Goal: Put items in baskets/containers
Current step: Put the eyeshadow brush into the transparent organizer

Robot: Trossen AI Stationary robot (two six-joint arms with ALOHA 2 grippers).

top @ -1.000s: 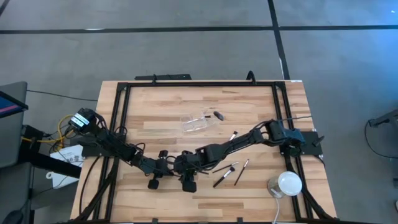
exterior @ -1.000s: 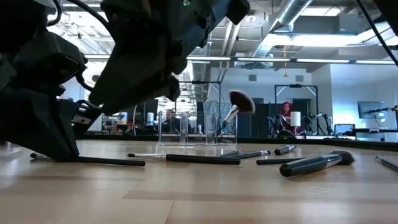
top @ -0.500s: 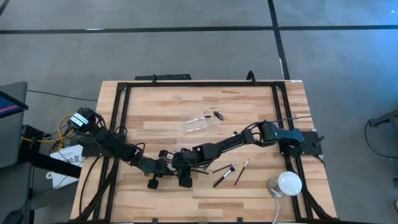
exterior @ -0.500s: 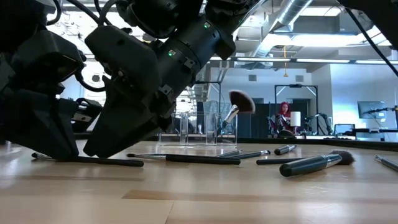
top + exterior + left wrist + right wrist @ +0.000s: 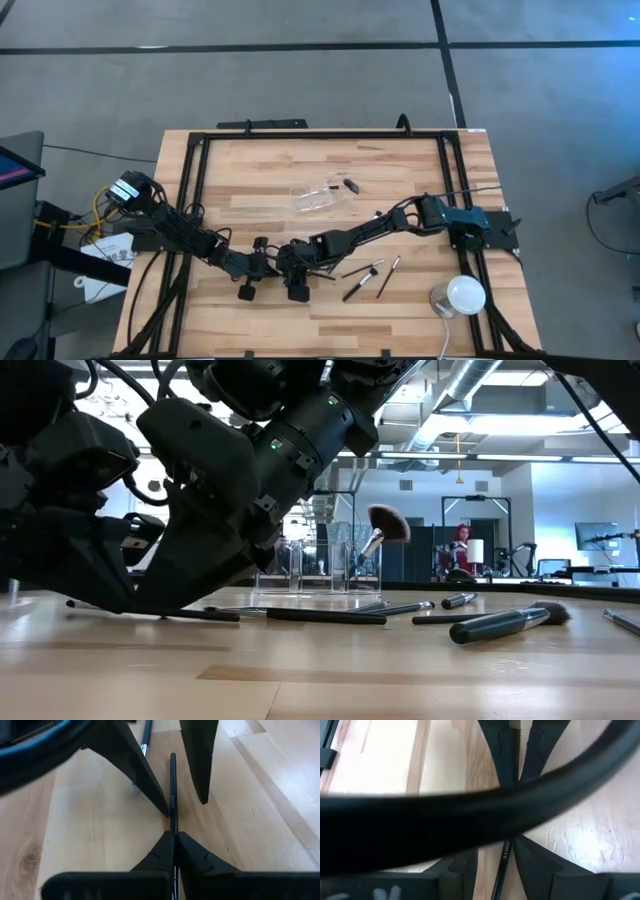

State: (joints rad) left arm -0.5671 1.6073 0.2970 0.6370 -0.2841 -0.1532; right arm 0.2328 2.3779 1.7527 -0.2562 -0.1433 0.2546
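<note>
A: What's different from a second ago?

B: The right arm has come down lower, still next to the left one, at the near middle of the tabletop (image 5: 260,170). In the last half second, the slim black brush (image 5: 173,785) has shifted a little along the wood in the low view.

A: Who has hold of it?

B: The left tool (image 5: 174,840). Its two fingers are pinched together on the handle. The right tool (image 5: 502,856) straddles the same brush further along. Its fingers are spread with a gap on at least one side, so it grips nothing.

A: A handover, then?

B: That's my guess, or the right is steadying the brush while the left takes it. Either way, this is the brush being worked on now.

A: And the rest?

B: The clear container (image 5: 315,197) sits toward the far middle, well away from both tools. The fan brush (image 5: 385,522) pokes up from around it in the low view. A few loose brushes (image 5: 360,283) lie on the wood to the right of the arms.

A: So there's plenty left to do.

B: Yes. This brush still has to be lifted and carried across to the container, and then the others.
</note>
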